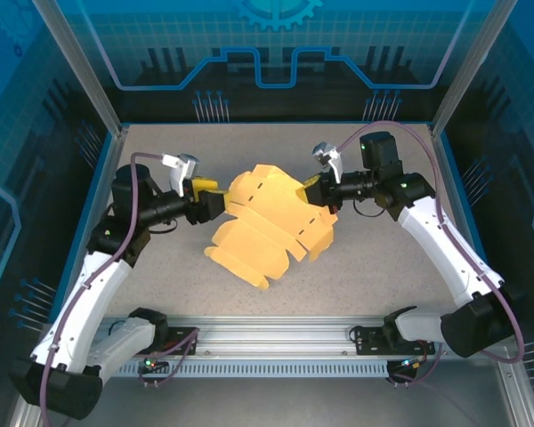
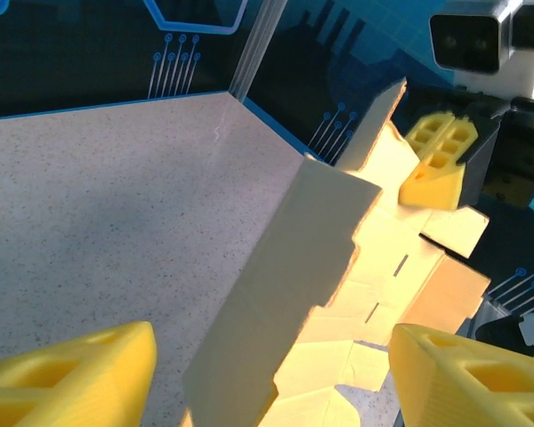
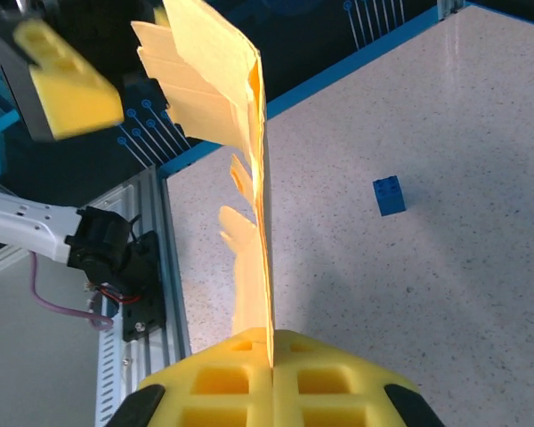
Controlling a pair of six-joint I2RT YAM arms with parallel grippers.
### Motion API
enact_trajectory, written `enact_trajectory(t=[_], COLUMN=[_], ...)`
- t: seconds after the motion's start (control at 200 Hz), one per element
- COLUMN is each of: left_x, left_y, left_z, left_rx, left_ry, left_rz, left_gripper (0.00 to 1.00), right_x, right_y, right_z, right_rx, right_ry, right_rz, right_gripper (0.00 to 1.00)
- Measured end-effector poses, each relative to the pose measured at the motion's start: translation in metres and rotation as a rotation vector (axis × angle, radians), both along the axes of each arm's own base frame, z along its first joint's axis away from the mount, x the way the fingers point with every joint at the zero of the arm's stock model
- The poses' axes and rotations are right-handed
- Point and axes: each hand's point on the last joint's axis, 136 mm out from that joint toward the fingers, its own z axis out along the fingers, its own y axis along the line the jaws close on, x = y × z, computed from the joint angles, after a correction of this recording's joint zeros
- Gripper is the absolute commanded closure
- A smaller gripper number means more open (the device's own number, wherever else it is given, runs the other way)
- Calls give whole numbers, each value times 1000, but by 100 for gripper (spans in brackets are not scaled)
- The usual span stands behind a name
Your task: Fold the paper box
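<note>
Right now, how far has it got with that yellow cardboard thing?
Early days. Done: the paper box is lifted off the table, some flaps bent up. In hand: the right gripper pinches its edge, while the left gripper stands open by the opposite edge. Left: it is a spread-out sheet, no walls closed, no tabs tucked.

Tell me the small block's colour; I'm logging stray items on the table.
Blue. The small block shows best in the right wrist view.

Probably a robot lab cell: aluminium frame [image 1: 82, 62], blue circuit-print walls [image 1: 383, 36].
</note>
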Motion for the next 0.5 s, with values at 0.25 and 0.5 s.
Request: enact_trajectory(t=[0.25, 0.5], left_x=[8, 31], left_y=[-9, -11], left_z=[-30, -47], left_rx=[101, 154], left_ry=[-154, -210], left_rz=[4, -10], left_gripper=[15, 31], right_x=[5, 4], right_y=[7, -2], right_z=[14, 8], right_rx=[15, -2], right_ry=[-1, 0], right_rz=[61, 72], right_gripper=[100, 100])
